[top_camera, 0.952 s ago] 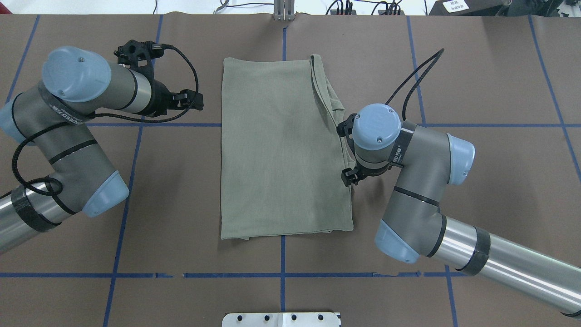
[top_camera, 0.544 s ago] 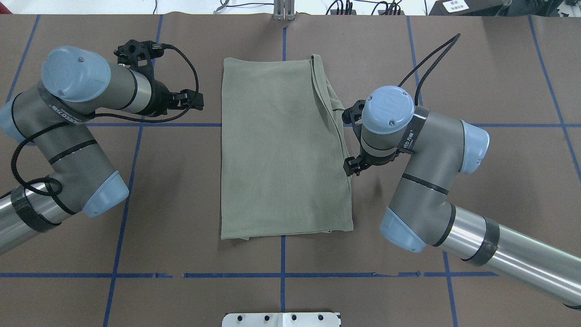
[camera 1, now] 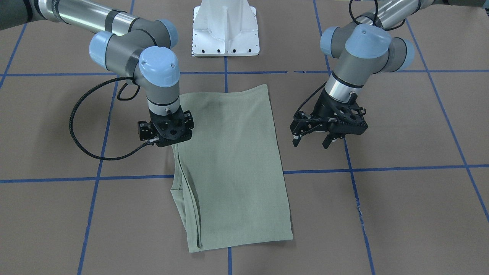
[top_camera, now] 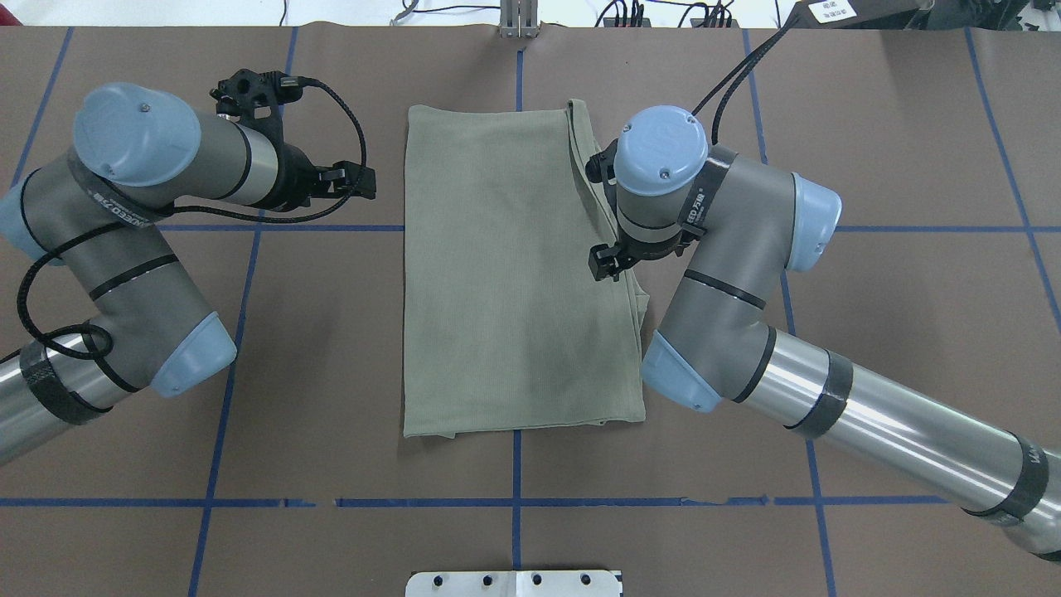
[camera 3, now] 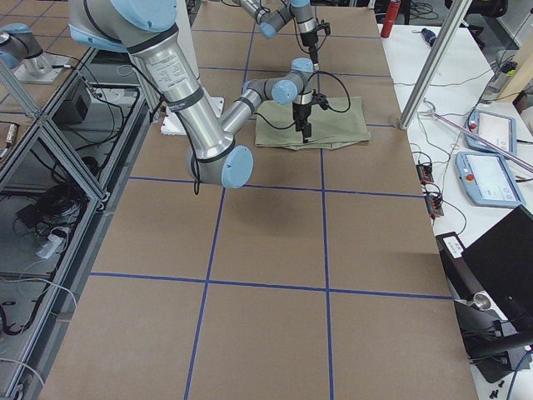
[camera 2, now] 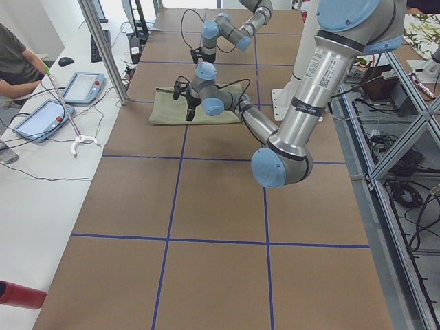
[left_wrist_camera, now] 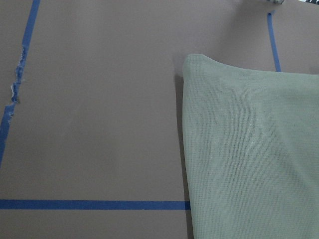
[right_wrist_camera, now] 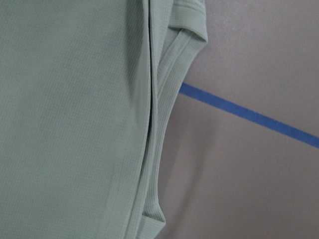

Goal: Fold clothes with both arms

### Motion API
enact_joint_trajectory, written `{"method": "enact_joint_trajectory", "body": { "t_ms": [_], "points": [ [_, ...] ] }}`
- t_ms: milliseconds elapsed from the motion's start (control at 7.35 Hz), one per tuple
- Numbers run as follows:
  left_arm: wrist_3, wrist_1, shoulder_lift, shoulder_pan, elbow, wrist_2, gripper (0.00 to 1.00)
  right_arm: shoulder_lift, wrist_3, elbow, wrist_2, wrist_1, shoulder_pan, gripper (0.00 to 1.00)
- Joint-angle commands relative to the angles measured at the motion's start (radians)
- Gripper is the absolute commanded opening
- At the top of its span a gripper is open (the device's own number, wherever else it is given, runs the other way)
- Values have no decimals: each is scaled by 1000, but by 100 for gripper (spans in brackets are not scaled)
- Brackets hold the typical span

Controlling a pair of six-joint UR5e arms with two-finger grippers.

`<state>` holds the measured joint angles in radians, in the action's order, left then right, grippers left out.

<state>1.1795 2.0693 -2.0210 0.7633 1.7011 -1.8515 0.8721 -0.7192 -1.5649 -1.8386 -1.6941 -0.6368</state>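
Overall, the table [top_camera: 331,373], covered in brown sheet with a blue tape grid, carried the shirt [top_camera: 514,274] at its centre. The shirt lay flat as a narrow rectangle, with its long axis running from the robot's side toward the far side of the table. Its layered, ribbed edges were stacked along the long side on the robot's right. The right arm [top_camera: 870,423] reached in over that side, and the left arm [top_camera: 124,249] stood off the opposite long side. The right end effector [camera 1: 166,133] pointed straight down over the layered edge in the far half of the shirt and was the nearer of the two. Its jaws were released, with nothing held. The left end effector [camera 1: 312,140] hung above bare table, near the plain long edge but apart from it, with its jaws released and nothing held. The next fold would probably need both end effectors on matching points of the two long edges, so the left had the greater gap to close. The shirt showed no readable logo or label. The lettering on the wrist bands and the white tag [top_camera: 833,10] were too small to read.
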Motion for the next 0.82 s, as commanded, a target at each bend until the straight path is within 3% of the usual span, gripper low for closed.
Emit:
{"method": "enact_joint_trajectory", "body": {
  "t_ms": [0,272,680],
  "points": [
    [-1,57,7,1,11,0,100,-65,0,107,22,48,-12,100],
    [-3,81,7,1,12,2,100,-99,4,283,30,212,-36,100],
    [-3,80,10,4,41,0,100,-202,7,449,30,253,-66,100]
  ]
}}
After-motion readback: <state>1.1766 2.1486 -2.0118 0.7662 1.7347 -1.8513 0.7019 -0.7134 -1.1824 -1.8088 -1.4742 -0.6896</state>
